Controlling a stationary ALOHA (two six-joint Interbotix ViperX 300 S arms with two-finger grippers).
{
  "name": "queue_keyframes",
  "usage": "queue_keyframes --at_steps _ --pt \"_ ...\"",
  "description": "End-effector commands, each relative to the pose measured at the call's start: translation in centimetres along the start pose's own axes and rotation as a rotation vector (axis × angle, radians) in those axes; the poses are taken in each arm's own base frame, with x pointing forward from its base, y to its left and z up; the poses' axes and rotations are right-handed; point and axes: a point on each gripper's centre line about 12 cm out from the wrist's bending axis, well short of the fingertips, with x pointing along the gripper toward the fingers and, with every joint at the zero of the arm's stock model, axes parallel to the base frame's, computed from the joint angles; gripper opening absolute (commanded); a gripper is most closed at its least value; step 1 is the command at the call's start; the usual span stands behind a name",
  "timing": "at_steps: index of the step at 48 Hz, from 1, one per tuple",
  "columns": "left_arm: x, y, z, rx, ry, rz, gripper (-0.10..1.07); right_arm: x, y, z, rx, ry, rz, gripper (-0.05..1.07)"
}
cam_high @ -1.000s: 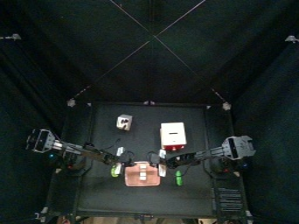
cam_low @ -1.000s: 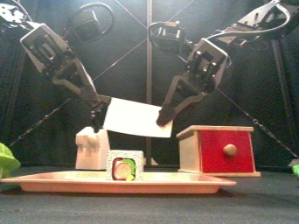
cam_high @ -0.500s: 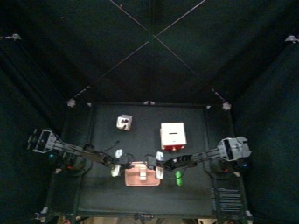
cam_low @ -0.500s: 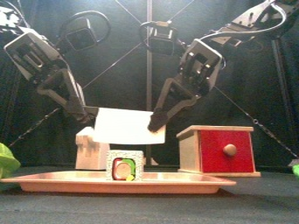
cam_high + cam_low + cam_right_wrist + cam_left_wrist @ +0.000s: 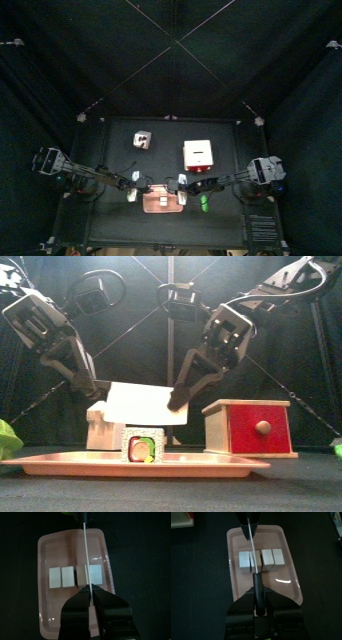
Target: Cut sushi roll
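A sushi roll (image 5: 143, 444) lies on a pink tray (image 5: 201, 465), showing as a row of several segments in the left wrist view (image 5: 272, 559) and right wrist view (image 5: 67, 577). A flat white blade (image 5: 138, 403) hangs just above the roll, held at both ends. My left gripper (image 5: 99, 391) is shut on its left end and my right gripper (image 5: 178, 402) on its right end. In the wrist views the blade is an edge-on thin line (image 5: 251, 542) (image 5: 87, 547) crossing the roll off-centre. From above, both grippers (image 5: 139, 184) (image 5: 185, 184) meet over the tray (image 5: 162, 208).
A red and white box (image 5: 254, 427) stands behind the tray on the right, also seen from above (image 5: 199, 153). A small white block (image 5: 100, 424) stands behind on the left. Green objects lie at both sides of the tray (image 5: 132, 197) (image 5: 205, 203).
Both grippers have lowered the blade and shifted it slightly left, so it now sits closer above the roll. The roll and tray have not moved.
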Motion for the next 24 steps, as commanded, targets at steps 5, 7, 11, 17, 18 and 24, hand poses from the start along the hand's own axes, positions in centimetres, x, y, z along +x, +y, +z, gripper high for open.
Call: queue_keyframes --at_steps 5,7,11,17,18,24 --pt "0.01 0.08 0.75 -0.002 -0.024 -0.002 0.11 -0.71 -0.16 2.75 0.013 -0.072 0.003 0.19" --pt "0.01 0.08 0.69 -0.002 -0.023 -0.002 0.11 -0.66 -0.17 2.70 0.013 -0.070 0.003 0.19" --pt "0.00 0.18 0.63 -0.005 -0.021 0.000 0.11 -0.56 -0.24 2.62 0.014 -0.067 0.001 0.19" --pt "-0.03 0.26 0.61 -0.007 -0.023 0.001 0.11 -0.47 -0.24 2.53 0.013 -0.064 0.001 0.19" --pt "0.00 0.26 0.58 -0.007 -0.021 0.002 0.11 -0.47 -0.24 2.53 0.013 -0.064 0.001 0.19" --pt "0.00 0.27 0.52 -0.006 -0.020 0.002 0.11 -0.47 -0.23 2.60 0.013 -0.066 0.001 0.19"
